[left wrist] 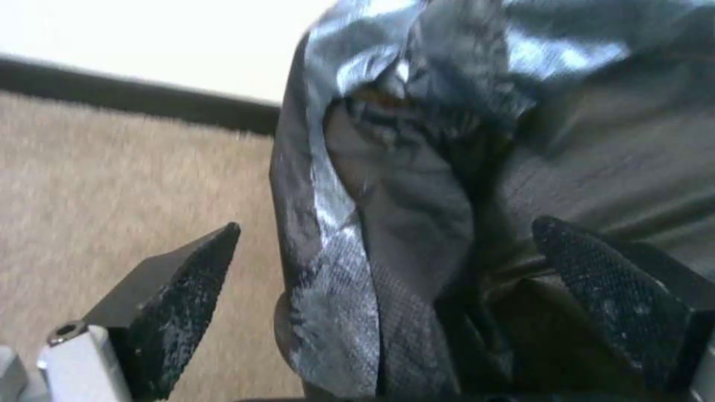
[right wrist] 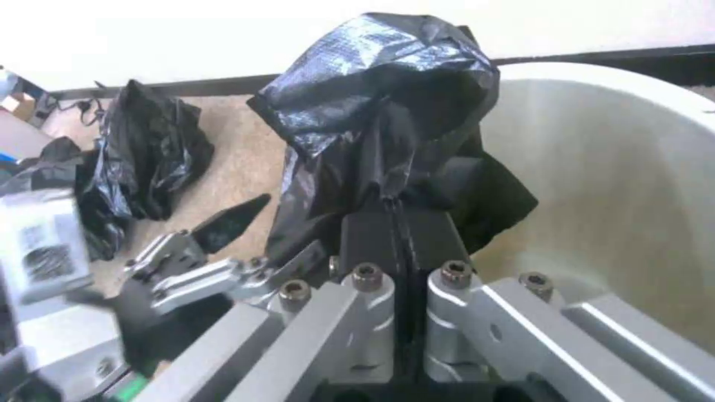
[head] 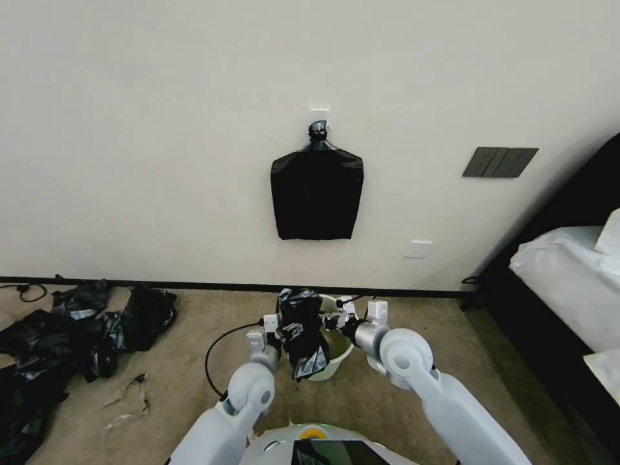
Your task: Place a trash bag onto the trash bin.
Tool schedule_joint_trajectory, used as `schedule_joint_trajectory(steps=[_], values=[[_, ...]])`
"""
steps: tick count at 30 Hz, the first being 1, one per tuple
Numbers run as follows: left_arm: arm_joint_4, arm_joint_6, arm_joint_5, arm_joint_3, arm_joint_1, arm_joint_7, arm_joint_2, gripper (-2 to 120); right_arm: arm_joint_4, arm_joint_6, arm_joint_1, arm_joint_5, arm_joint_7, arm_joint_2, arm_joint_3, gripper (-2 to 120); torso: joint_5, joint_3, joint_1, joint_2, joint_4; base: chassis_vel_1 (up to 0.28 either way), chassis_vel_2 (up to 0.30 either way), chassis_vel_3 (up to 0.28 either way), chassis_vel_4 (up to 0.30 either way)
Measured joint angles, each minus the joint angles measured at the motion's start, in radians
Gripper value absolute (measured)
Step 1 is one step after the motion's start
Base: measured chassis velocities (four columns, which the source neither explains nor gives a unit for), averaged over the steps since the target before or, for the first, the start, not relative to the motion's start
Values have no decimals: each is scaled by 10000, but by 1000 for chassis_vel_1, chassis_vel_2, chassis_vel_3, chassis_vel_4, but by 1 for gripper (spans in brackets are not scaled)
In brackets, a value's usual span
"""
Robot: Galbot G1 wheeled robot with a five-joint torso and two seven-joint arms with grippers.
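Observation:
The trash bag, thin, glossy, black and crumpled, hangs over the near left rim of the white trash bin on the carpet by the wall. My right gripper is shut on a fold of the trash bag, just beside the bin's inner wall. In the head view the right gripper is above the bin. My left gripper is open, its textured fingers standing wide on either side of the trash bag. From the head camera the left gripper is at the bag's left side.
A flat black bundle hangs from a wall hook above the bin. A heap of black bags lies on the carpet to the left. A bed stands at the right. A black cable loops beside my left arm.

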Motion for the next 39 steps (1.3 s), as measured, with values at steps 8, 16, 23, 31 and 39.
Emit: schedule_joint_trajectory(steps=[8,16,23,31,39], values=[[-1,966,-548,16,-246,-761,-52,99,-128,0,121,-102,16,66,-130,0,-1,0,0,0,2,0,0,0,0],[80,1236,-997,-51,-273,-1164,-85,93,-264,0,273,-100,18,72,-145,0,0,-1,0,0,1,0,0,0,0],[412,1454,-1453,-45,-488,-1487,-230,73,-253,-1,353,-73,18,10,-151,0,-1,-1,0,0,0,0,0,0,0],[496,1577,-2393,-43,-690,-2032,-301,44,-231,0,395,-54,19,-47,-151,0,2,-2,0,1,2,0,0,0,0],[591,1632,-2787,-4,-811,-2432,-373,15,-220,-1,410,-43,18,-62,-182,0,1,-3,-1,1,1,0,0,0,0]])
